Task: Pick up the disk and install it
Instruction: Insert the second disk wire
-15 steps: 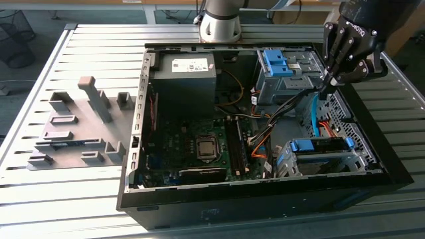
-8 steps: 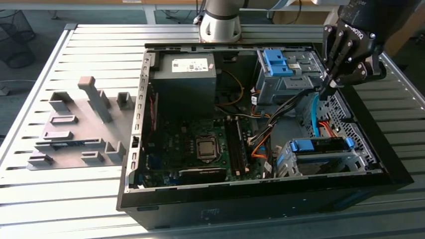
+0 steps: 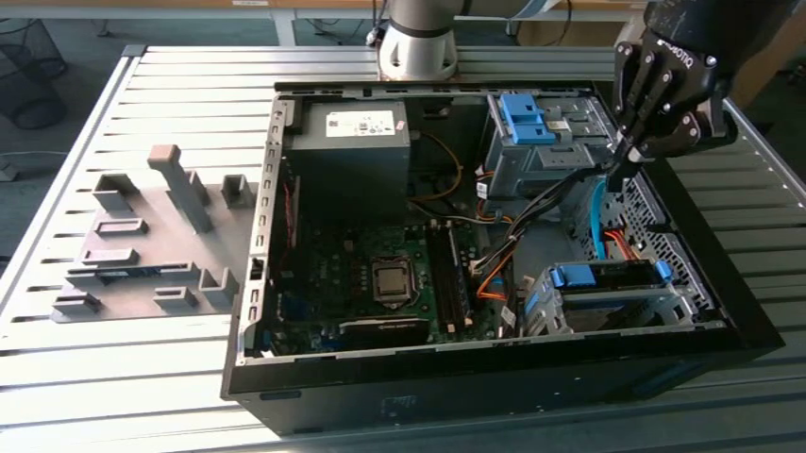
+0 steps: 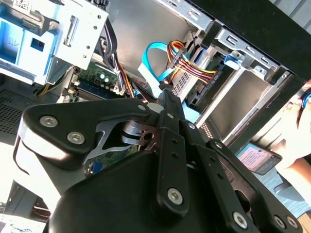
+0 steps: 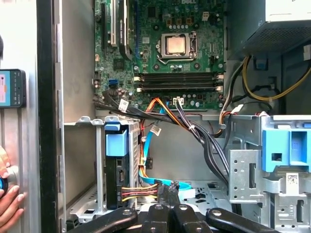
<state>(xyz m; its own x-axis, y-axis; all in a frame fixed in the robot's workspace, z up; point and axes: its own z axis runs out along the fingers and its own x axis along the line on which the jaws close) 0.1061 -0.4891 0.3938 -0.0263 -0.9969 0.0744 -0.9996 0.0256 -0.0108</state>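
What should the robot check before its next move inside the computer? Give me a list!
1. Disk sitting in its metal cage: ok.
2. Tool shut and carrying nothing: ok.
3. Blue cable well away from the tool: not ok, it runs right by the tool's tip.
4. Person's hand away from the computer case: not ok, it is just outside the case wall.
5. Coloured wires pushed fully into the disk: cannot tell.

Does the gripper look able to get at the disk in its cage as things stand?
Probably yes. The case is open on top and the gripper is above it, apart from the disk. A blue cable runs between them and might snag.
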